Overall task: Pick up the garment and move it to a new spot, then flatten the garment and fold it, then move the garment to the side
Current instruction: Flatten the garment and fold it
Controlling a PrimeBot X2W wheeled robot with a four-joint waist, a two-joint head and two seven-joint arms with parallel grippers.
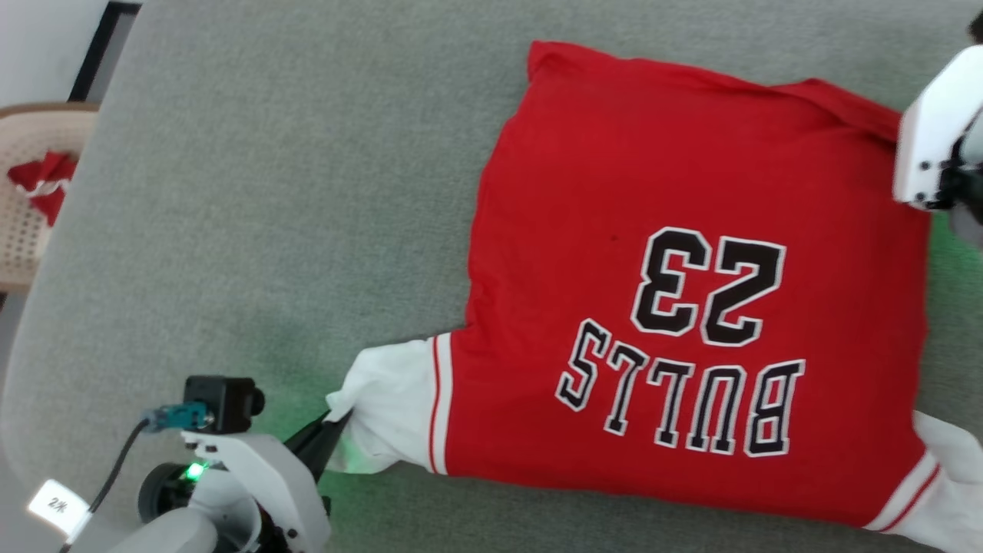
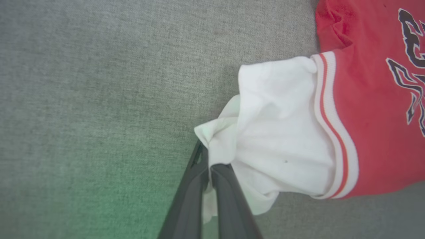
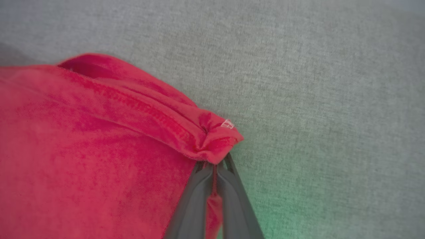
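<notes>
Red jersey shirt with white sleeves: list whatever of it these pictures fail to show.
Of the red jersey shirt with white sleeves:
Head view: white sleeve at lower right, cut off by the picture's corner.
Left wrist view: black lettering, cut off by the right edge.
Right wrist view: small white tag, too blurred to read.

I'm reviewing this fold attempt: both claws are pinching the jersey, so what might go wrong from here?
The left claw pinches just the tip of the white sleeve; pulling may slip it free or stretch the sleeve instead of shifting the jersey.
The right claw grips a bunched hem corner, so a crease may carry into the fold.
</notes>
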